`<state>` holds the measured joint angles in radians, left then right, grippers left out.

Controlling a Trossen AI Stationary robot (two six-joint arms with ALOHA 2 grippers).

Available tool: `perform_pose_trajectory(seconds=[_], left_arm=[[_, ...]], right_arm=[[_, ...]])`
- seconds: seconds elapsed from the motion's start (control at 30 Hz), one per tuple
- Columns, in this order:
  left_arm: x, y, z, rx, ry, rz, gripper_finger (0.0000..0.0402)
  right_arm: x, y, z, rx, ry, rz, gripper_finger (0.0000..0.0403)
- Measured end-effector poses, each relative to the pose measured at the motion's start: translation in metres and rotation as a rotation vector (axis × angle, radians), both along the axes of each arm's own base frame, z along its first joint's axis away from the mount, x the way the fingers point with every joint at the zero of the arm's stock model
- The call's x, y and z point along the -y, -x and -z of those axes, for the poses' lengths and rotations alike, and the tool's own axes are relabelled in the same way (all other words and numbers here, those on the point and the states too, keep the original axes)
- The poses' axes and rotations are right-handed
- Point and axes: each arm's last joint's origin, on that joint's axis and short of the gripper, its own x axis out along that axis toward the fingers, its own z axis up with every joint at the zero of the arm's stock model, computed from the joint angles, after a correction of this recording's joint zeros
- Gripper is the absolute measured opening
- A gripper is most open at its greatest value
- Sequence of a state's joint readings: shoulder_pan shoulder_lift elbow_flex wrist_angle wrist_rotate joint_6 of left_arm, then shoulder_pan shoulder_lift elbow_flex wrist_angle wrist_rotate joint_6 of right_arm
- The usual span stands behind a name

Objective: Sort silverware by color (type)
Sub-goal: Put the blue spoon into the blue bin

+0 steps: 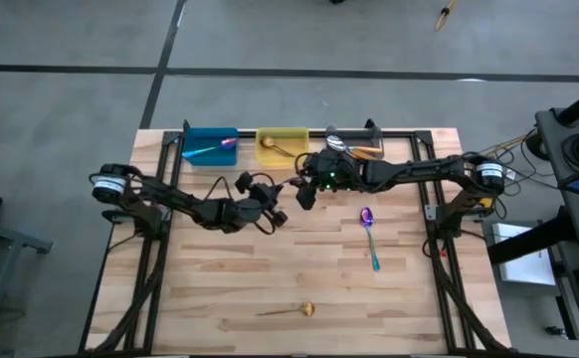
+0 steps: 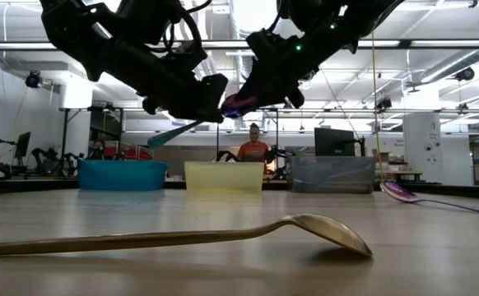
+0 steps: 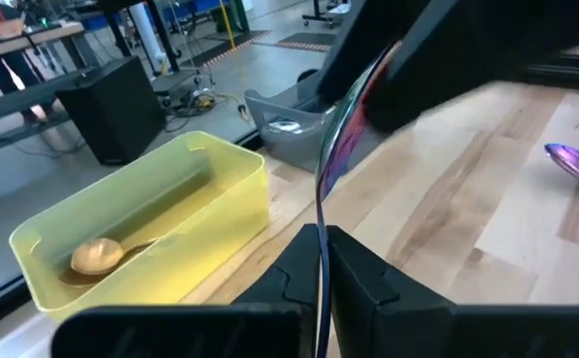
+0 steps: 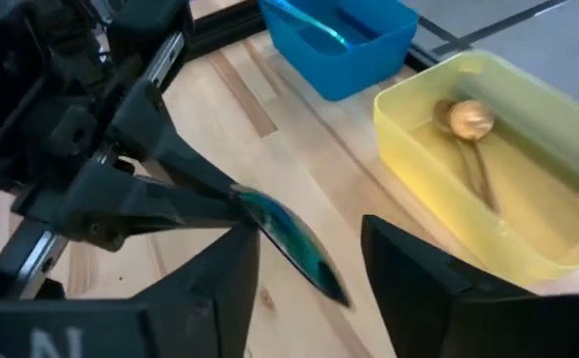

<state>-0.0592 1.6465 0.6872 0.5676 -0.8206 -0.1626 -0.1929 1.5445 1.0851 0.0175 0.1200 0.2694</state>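
Behind the wooden table [image 1: 299, 278] is a big workshop hall, and a person in an orange shirt [image 2: 253, 149] sits far behind the bins in the low view. At the far edge of the table three bins stand in a row: a blue bin [image 1: 208, 146], a yellow bin [image 1: 282, 145] and a gray bin [image 1: 354, 143].

Both arms meet above the table, near the yellow bin. The left gripper [image 1: 273, 212] has its fingers pressed together on the handle of a purple-blue spoon [image 4: 291, 242], which it holds in the air. In the left wrist view the thin handle [image 3: 322, 267] runs up between the two dark fingers [image 3: 369, 278]. The right gripper [image 4: 304, 261] is just at the bowl end of the same spoon, with its fingers spread on both sides of it and not pinching it.

Other spoons are spread around. One purple-blue spoon with a teal handle [image 1: 370, 237] lies on the table on the right side, well apart from the grippers. A gold spoon [image 1: 289, 311] lies alone near the front edge. Another gold spoon [image 4: 471, 139] lies inside the yellow bin. The blue bin holds a teal-handled spoon [image 1: 213, 149], and in the gray bin lies a spoon with an orange handle [image 1: 352, 148].
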Motion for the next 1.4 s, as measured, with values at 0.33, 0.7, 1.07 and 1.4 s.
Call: perform_pose_trajectory(seconds=[0.33,0.7,1.07,1.4], left_arm=[[-0.012,0.017,-0.029,0.029,0.097,0.031,0.0001],[-0.022,0.046,-0.068,0.063,0.318,0.343,0.0],[-0.021,0.045,-0.063,0.032,0.388,0.416,0.0],[-0.021,0.039,-0.057,0.042,0.393,0.414,0.0]], right_arm=[[0.003,0.024,-0.032,0.008,0.086,-0.023,0.0189],[-0.01,0.04,-0.049,0.038,0.148,-0.483,0.0189],[-0.011,0.023,-0.037,0.072,0.151,-0.492,0.0189],[-0.007,0.003,-0.017,0.089,0.073,-0.451,0.0187]])
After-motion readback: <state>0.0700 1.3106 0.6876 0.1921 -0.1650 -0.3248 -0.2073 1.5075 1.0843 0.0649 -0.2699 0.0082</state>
